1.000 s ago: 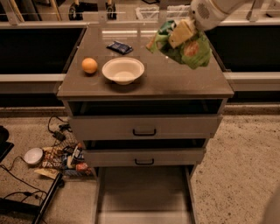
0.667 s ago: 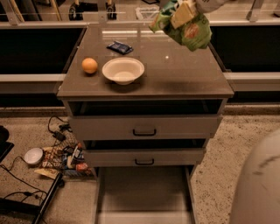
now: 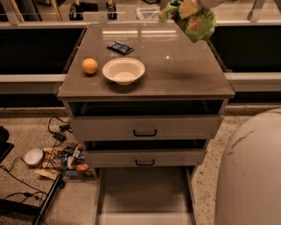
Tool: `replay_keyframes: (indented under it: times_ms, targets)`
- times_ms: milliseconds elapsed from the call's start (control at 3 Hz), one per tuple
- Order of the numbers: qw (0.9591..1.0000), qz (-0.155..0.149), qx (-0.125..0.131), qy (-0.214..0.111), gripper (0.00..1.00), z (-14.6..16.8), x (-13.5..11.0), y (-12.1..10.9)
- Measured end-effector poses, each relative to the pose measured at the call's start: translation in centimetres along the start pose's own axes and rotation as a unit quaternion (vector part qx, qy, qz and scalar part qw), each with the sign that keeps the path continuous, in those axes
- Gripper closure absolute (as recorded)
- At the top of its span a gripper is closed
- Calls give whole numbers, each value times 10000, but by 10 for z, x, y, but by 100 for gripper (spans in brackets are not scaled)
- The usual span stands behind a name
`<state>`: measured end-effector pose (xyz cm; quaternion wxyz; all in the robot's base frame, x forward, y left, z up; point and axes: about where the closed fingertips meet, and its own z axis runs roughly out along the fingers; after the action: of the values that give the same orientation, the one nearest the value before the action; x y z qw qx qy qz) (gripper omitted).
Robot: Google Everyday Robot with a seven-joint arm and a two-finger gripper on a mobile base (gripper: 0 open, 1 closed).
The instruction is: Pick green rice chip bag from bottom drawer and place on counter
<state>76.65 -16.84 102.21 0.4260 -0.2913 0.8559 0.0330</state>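
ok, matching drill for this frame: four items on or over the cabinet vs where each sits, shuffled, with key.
Things:
1. crumpled green foil rice chip bag
2. round orange fruit
3. shallow white bowl
4. small dark blue packet

Places:
A. on the grey-brown counter, nearest its left edge
B. on the counter, behind the bowl
C. aloft in the gripper, top edge, over the counter's far right
D. on the counter, right of the fruit

Pairs: 1-C, 2-A, 3-D, 4-B
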Motion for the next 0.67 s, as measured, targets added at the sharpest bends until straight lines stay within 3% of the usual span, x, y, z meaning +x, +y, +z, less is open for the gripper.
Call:
replay_keyframes:
  times_ms: [333, 667]
  targets:
    - [9985, 283, 303, 364, 100, 13, 39, -17]
    - [9971, 364, 278, 609, 86, 27, 63, -13]
